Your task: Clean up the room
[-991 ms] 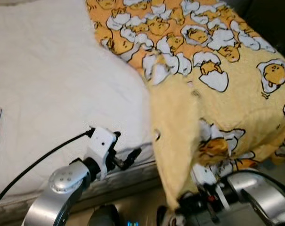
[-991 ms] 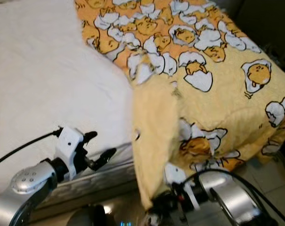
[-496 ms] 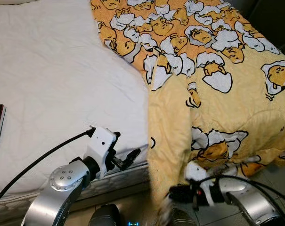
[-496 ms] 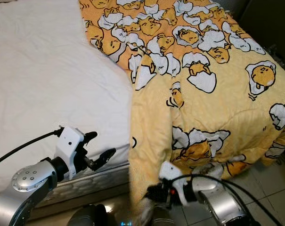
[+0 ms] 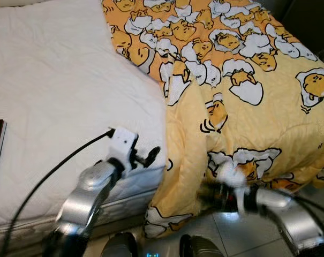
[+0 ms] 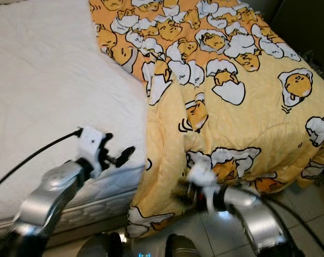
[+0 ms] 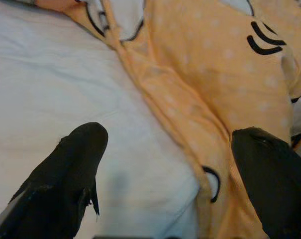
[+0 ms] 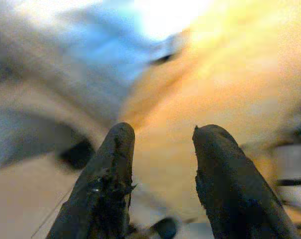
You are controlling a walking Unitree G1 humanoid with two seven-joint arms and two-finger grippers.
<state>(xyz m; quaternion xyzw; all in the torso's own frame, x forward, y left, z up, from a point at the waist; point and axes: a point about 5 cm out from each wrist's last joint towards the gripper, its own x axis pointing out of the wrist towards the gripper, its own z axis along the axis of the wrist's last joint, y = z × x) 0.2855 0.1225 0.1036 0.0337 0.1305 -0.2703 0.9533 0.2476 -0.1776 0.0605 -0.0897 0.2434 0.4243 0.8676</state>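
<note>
The yellow blanket (image 5: 247, 91) is covering the bed's (image 5: 54, 107) right side, its corner hanging over the front edge. The left gripper (image 7: 175, 164) is hovering wide open there; the right gripper (image 8: 162, 174) is gaping empty beneath.

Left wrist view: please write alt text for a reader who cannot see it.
The open left gripper hovers over a white mattress, its two black fingers straddling the edge of a yellow blanket with black cartoon outlines.
</note>
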